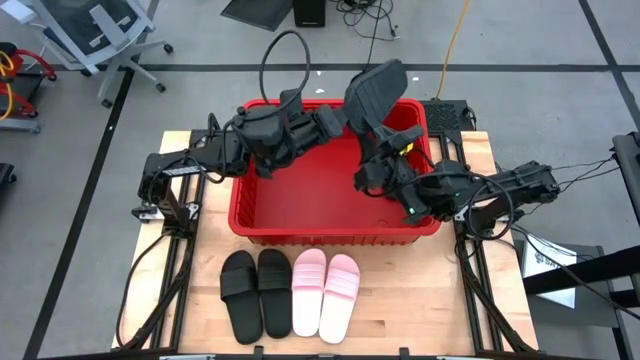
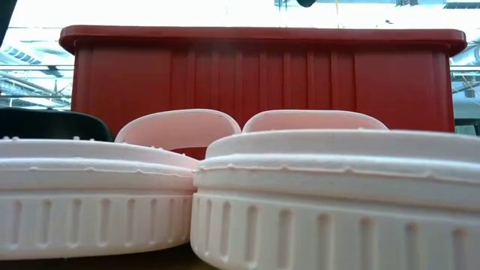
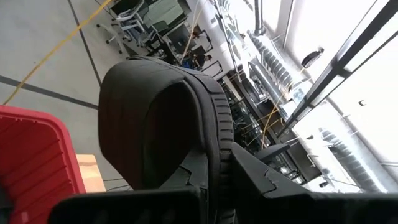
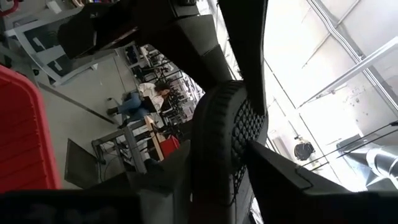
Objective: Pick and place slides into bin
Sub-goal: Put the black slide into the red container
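Note:
The red bin point(image 1: 250, 215) stands mid-table and shows behind the pink slides in the low view point(image 2: 262, 82). My left gripper point(image 1: 345, 113) is shut on a black slide point(image 1: 376, 88) raised high over the bin's far middle. My right gripper point(image 1: 380, 152) is closing on the same black slide point(image 1: 388, 140), just below my left gripper, over the bin's far middle. Two black slides point(image 1: 255, 292) and two pink slides point(image 1: 325, 293) lie side by side, soles down, on the table in front of the bin. My left gripper pinches one end of its black slide point(image 3: 208, 171) between its two fingers, across the slide's thickness. The slide reaches away from the fingers, its ribbed side edge point(image 3: 219, 118) showing, lifted clear above the bin. My right gripper has one end of the same black slide point(image 4: 217, 165) between its two fingers. The treaded sole point(image 4: 239, 121) shows. The slide reaches away from the fingers, lifted clear of the bin floor.
The two arms stand close together over the bin's far middle. The pink slides point(image 2: 330, 195) fill the low view's front, with a black slide point(image 2: 45, 124) to their left. Bare wood lies left and right of the row of slides.

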